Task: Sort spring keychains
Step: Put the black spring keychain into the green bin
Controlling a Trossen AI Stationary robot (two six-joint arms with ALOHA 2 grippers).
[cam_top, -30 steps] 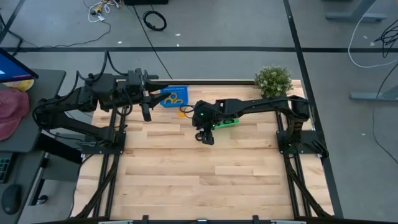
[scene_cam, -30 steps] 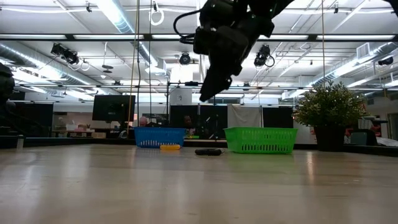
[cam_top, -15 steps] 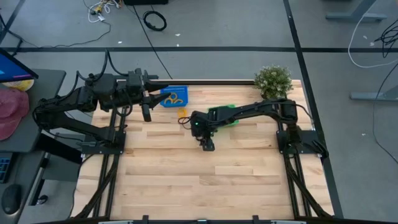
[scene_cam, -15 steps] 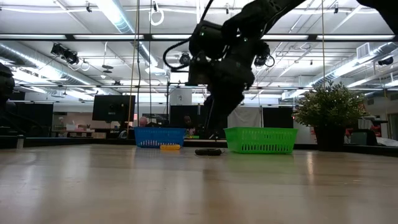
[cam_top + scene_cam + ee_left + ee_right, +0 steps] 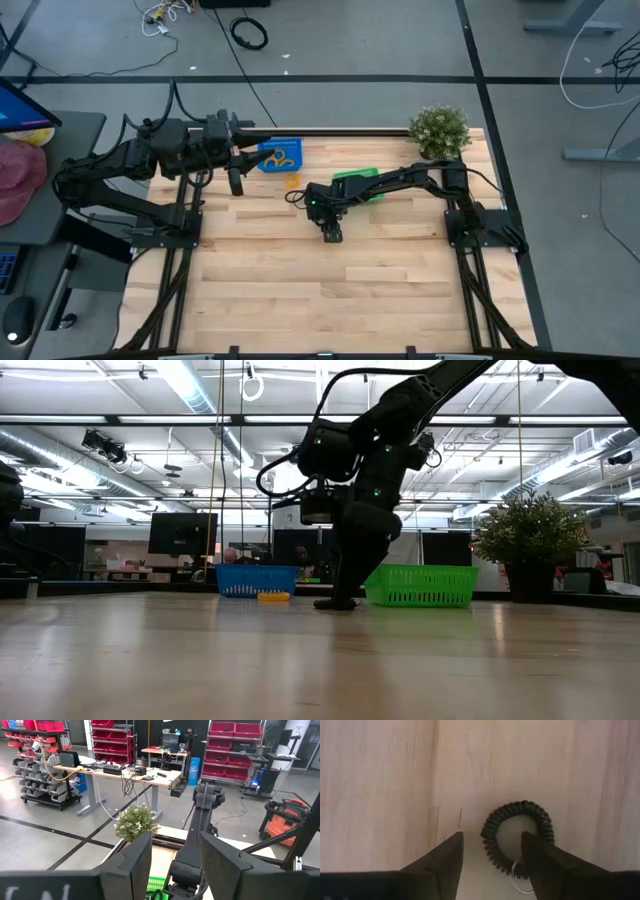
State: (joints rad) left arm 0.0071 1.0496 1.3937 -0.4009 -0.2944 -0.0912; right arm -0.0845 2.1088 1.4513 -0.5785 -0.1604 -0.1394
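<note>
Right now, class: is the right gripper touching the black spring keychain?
Cannot tell. In the right wrist view the black spring keychain lies between the open right gripper fingers, its coil meeting one finger edge, with a plain gap to the other.

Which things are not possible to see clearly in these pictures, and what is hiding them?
- Black spring keychain: high view, under the right gripper; low view, behind it. The right wrist view shows it, partly behind one finger, with the fingers spread on both sides.
- Green basket contents: high view, the right arm crosses it; low view, only its wall.
- Orange keychains in the blue basket: too small to count, high view.
- Left gripper: fingertips cut off, low view.
</note>
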